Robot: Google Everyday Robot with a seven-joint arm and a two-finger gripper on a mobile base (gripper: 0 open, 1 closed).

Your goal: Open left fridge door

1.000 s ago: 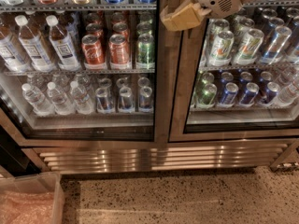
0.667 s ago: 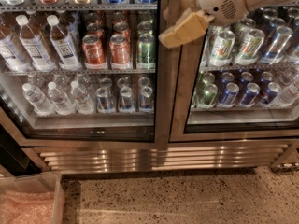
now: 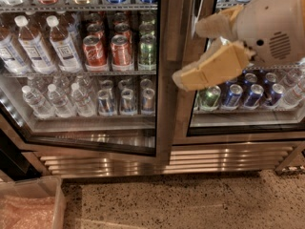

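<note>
The left fridge door [image 3: 90, 80] fills the left half of the camera view, a glass pane in a wide brushed-steel frame. Behind it stand labelled bottles [image 3: 62, 46] and red cans [image 3: 107, 51] on 1 shelf, with small water bottles [image 3: 52, 99] and more cans on the shelf below. Its bottom edge slants against the ribbed steel grille [image 3: 214, 159] beneath, so the door seems to stand slightly ajar at its right side, though the angle makes this hard to confirm. The gripper [image 3: 189, 55] hangs at upper right, in front of the steel upright between the 2 doors. Its 2 tan fingers [image 3: 214, 68] are spread apart with nothing held between them, and the lower finger's tip lies just beside the left door's frame. The right door [image 3: 238, 116] shows blue cans [image 3: 252, 94] and a green can [image 3: 209, 98]. A clear plastic bin [image 3: 59, 199] sits on the speckled floor [image 3: 190, 199] at lower left.
</note>
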